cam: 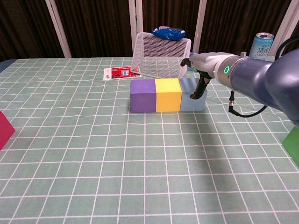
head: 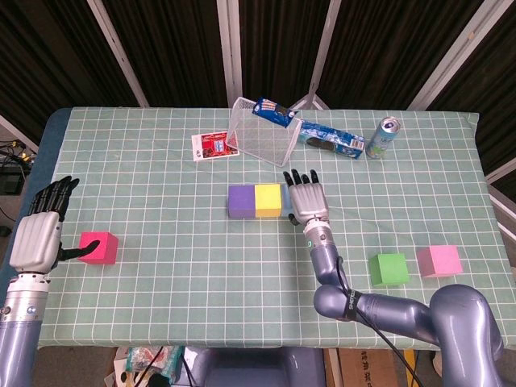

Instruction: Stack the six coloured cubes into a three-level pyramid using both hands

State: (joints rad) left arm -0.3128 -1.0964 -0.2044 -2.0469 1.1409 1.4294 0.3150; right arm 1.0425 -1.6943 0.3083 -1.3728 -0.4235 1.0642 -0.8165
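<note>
At the far edge of the green checked table (head: 161,282) a white wire mesh basket (head: 256,133) lies tipped on its side, mouth toward the near side. Nothing sits inside it that I can make out; a blue snack packet (head: 274,110) rests on top of it, and a second blue packet (head: 329,139) lies just beside it to the right. Farther right stands a drinks can (head: 382,137), and to the basket's left a small red-and-white card (head: 214,147) lies flat.

Near the table's middle three cubes stand touching in a row: purple cube (head: 241,201), yellow cube (head: 268,201), then a pale blue cube (cam: 192,101). From overhead the right hand (head: 307,197) covers that blue one almost wholly; only the chest view shows its front face plainly. There, the dark thumb reaches down over its right front face. Whether it is actually gripped I cannot tell.

The overhead view alone shows the rest. The left hand (head: 42,230) hangs over the left table edge, fingers stretched forward and apart, its thumb pointing at and held well above the magenta cube (head: 99,247); it grips nothing. The chest view catches just a corner of that cube at its left border. Well apart on the right, a green cube (head: 389,268) and a pink cube (head: 439,261) sit near each other; the chest camera sees only a sliver of the green one.
</note>
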